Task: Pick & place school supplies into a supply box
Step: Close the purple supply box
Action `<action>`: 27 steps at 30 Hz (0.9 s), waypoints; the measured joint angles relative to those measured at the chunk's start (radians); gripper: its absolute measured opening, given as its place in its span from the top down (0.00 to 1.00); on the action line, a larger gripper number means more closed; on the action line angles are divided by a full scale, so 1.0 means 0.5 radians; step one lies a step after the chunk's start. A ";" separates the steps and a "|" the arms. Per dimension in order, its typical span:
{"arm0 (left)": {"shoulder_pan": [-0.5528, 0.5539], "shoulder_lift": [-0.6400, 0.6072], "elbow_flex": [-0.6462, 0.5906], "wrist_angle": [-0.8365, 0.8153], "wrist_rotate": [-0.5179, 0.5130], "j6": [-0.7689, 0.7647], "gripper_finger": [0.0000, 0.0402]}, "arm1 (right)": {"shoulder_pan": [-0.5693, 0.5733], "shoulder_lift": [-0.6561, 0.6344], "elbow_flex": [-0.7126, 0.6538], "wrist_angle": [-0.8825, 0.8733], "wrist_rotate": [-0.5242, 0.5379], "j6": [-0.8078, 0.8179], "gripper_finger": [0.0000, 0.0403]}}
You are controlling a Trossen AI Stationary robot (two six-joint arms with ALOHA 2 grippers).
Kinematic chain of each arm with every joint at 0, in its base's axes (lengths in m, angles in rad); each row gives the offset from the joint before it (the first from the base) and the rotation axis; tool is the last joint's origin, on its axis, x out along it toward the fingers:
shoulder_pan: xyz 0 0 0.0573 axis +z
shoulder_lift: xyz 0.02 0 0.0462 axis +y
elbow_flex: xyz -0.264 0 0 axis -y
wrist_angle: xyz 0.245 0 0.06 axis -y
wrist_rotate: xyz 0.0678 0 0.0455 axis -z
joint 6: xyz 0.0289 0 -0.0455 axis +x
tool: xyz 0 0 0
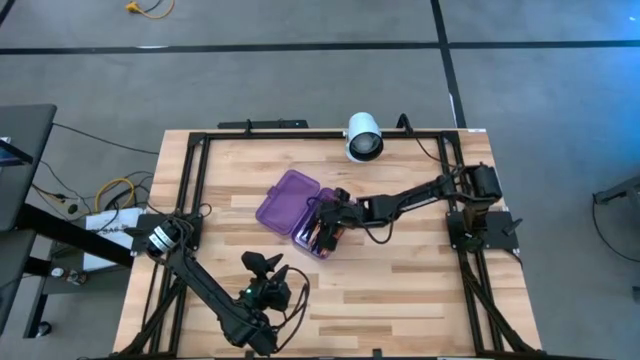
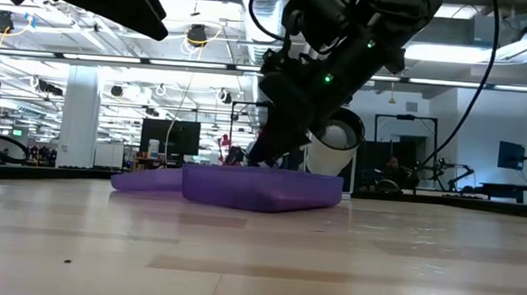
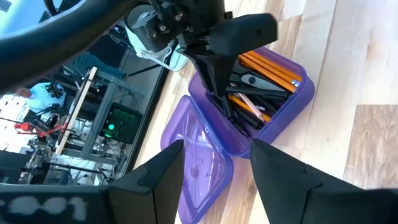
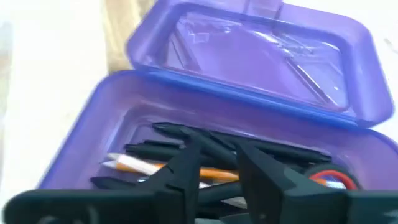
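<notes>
My right gripper (image 4: pixel 217 180) hangs inside the supply box (image 4: pixel 112 112), fingers parted and gripping nothing. Directly beneath them lie the black pens (image 4: pixel 186 140) and orange pencils (image 4: pixel 155 167): light, stiff and slick, I reckon, best pinched mid-shaft. Beyond, the hinged lid (image 4: pixel 261 56) lies open. My left gripper (image 3: pixel 217 174) waits, partly open and empty.

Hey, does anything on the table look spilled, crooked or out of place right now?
Nothing stands out. The translucent purple plastic pencil case lies open and flat on the wooden table, orange pencils and black pens inside its tray. The right gripper is over the tray; the left gripper waits nearby, open.
</notes>
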 joint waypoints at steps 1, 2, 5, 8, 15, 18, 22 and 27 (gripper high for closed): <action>0.000 0.000 0.000 0.000 0.000 0.000 0.56 | -0.009 0.000 0.000 -0.002 0.001 0.000 0.73; 0.000 0.000 0.000 0.000 0.000 -0.001 0.56 | -0.015 0.000 0.000 -0.003 0.001 0.001 0.71; 0.000 0.000 0.000 0.000 0.000 -0.003 0.56 | -0.026 0.003 0.000 -0.002 0.002 0.003 0.68; 0.000 0.000 0.000 0.001 -0.011 -0.006 0.56 | -0.029 0.089 0.003 0.044 -0.019 0.004 0.68; 0.000 0.000 0.000 0.001 0.001 -0.011 0.56 | -0.028 0.197 0.012 0.085 -0.066 0.006 0.71; -0.001 0.000 0.000 0.000 0.003 0.003 0.56 | -0.028 0.194 0.012 0.031 -0.068 0.007 0.71; 0.000 0.000 0.000 0.001 0.000 0.016 0.56 | -0.012 0.157 0.013 -0.083 -0.133 -0.025 0.71; 0.000 0.000 0.000 0.001 0.002 0.016 0.56 | 0.030 0.154 0.017 -0.174 -0.272 -0.133 0.71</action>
